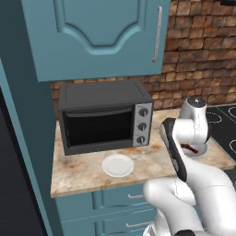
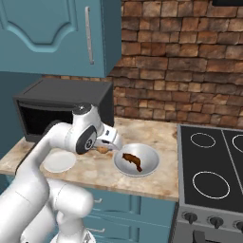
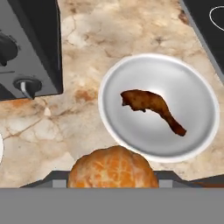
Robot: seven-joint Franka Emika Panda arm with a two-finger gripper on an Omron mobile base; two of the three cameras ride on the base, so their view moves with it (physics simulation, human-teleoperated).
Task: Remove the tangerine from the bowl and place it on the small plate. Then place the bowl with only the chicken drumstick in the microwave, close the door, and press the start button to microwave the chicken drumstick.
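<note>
- On the left of the tabletop (image 1: 83, 173), in front of the toaster oven (image 1: 103, 117), we see the small plate (image 1: 118, 165) lying bare; the tangerine is not on it yet.
- Our end effector (image 2: 105, 148) pinches the tangerine (image 3: 113, 168) between its two fingers, held above the tabletop just beside the bowl's rim, between the plate and the bowl (image 2: 137, 160).
- We judge the main risk to be the round fruit slipping from the pinch on the way to the plate, or rolling off the plate's slight rim if let go from too high.
- A low sweep could also clip the bowl's near edge and shove it, since the end effector is so close to it.
- The chicken drumstick (image 3: 151, 109) lies alone in the bowl. In the hand view its long axis runs diagonally, thick end toward the upper left, thin bone end pointing to the lower right.
- Right of the bowl sits the stove (image 2: 213, 166).
</note>
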